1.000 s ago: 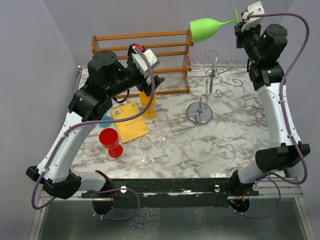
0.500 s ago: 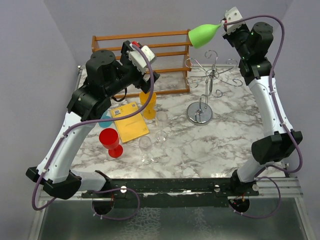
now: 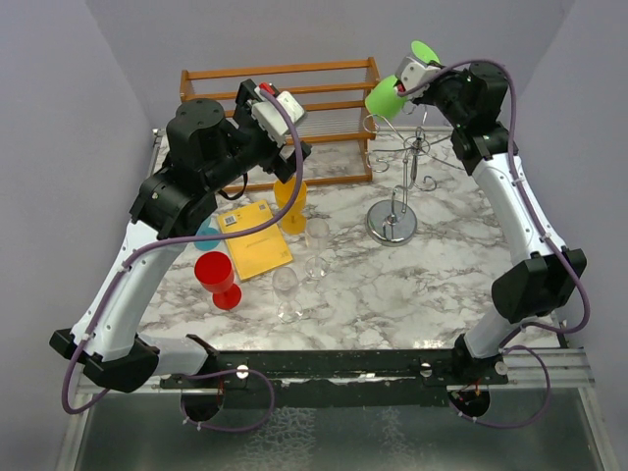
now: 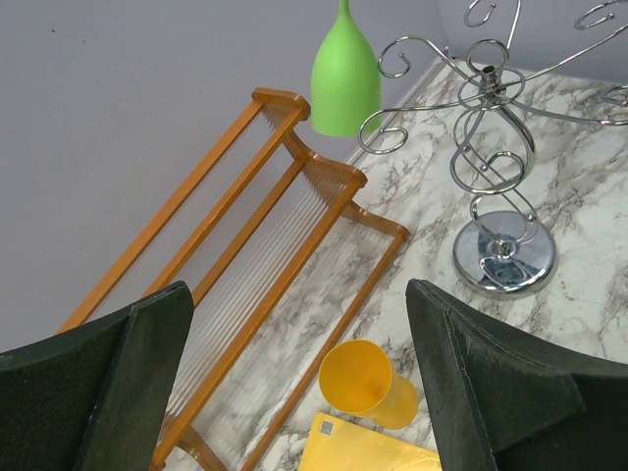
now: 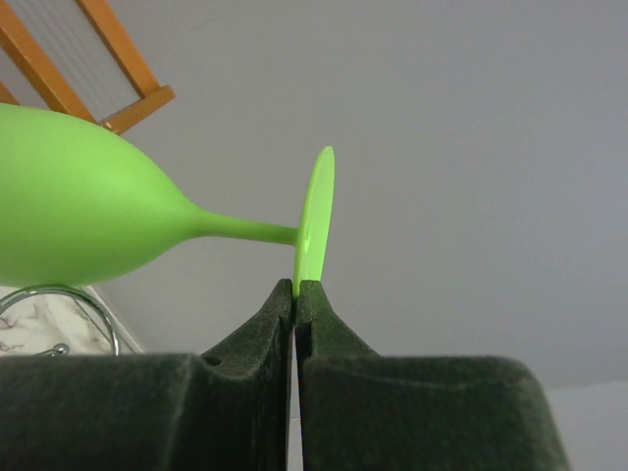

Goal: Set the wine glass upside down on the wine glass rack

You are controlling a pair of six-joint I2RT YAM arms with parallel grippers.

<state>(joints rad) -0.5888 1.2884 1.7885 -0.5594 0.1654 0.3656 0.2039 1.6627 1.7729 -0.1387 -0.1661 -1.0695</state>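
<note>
My right gripper [image 3: 420, 61] is shut on the round foot of a green wine glass [image 3: 386, 97], pinching the foot's edge [image 5: 312, 231] between its pads. It holds the glass upside down, bowl [image 5: 69, 211] lowest, in the air above and just left of the silver wire wine glass rack [image 3: 407, 157]. The rack has a shiny disc base [image 3: 392, 222], a thin pole and curled arms. In the left wrist view the green bowl [image 4: 345, 77] hangs beside a curled arm of the rack [image 4: 488, 118]. My left gripper [image 3: 299, 152] is open and empty above a yellow cup [image 4: 368, 383].
A brown wooden slatted shelf rack [image 3: 280, 113] stands at the back. On the marble table [image 3: 461, 265] are a yellow card [image 3: 253, 240], a red goblet [image 3: 218, 278], a blue cup [image 3: 207, 236] and two clear glasses [image 3: 287, 291].
My right arm has swung left and down, turning the green glass from lying sideways to bowl-down above the wire rack. The left arm has barely moved.
</note>
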